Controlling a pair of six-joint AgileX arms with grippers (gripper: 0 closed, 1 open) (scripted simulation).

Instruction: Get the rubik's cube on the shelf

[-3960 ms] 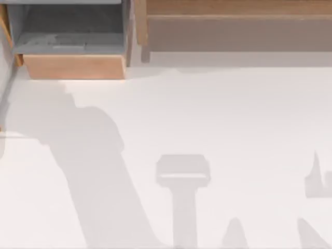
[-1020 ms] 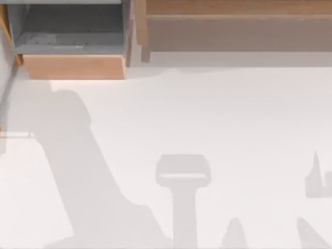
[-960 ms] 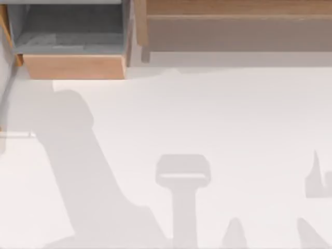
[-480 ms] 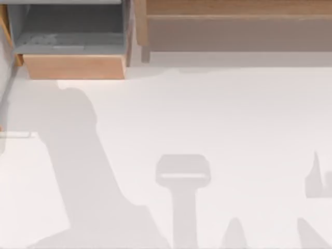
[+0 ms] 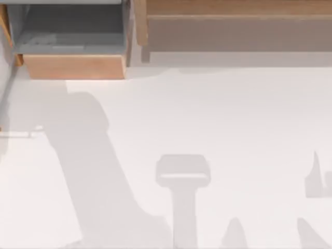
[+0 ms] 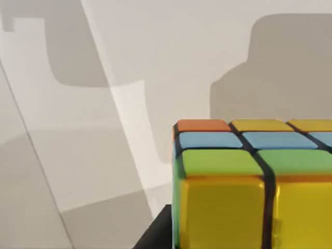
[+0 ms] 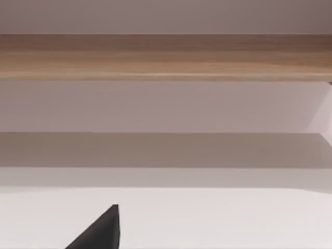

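The rubik's cube (image 6: 233,176) sits very close in the left wrist view, showing yellow, green, blue and orange tiles with dark lines between them. My left gripper (image 6: 244,244) is shut on it, with one dark finger (image 6: 155,236) at the cube's side and white table behind it. The shelf (image 5: 238,33) runs along the back right of the table in the top view, a long brown board with a dull grey-brown front. The shelf's wood board (image 7: 166,57) crosses the right wrist view, where one dark fingertip (image 7: 101,231) of my right gripper shows above the table.
A shorter light-wood compartment (image 5: 72,66) with grey inner walls stands at the back left. A broad arm shadow (image 5: 88,155) lies over the left of the white table (image 5: 233,119), and smaller shadows lie along its front edge.
In the top view the left arm's shadow has slid to the right over the last second, after lying farther left. The shelf and the compartment have not moved.
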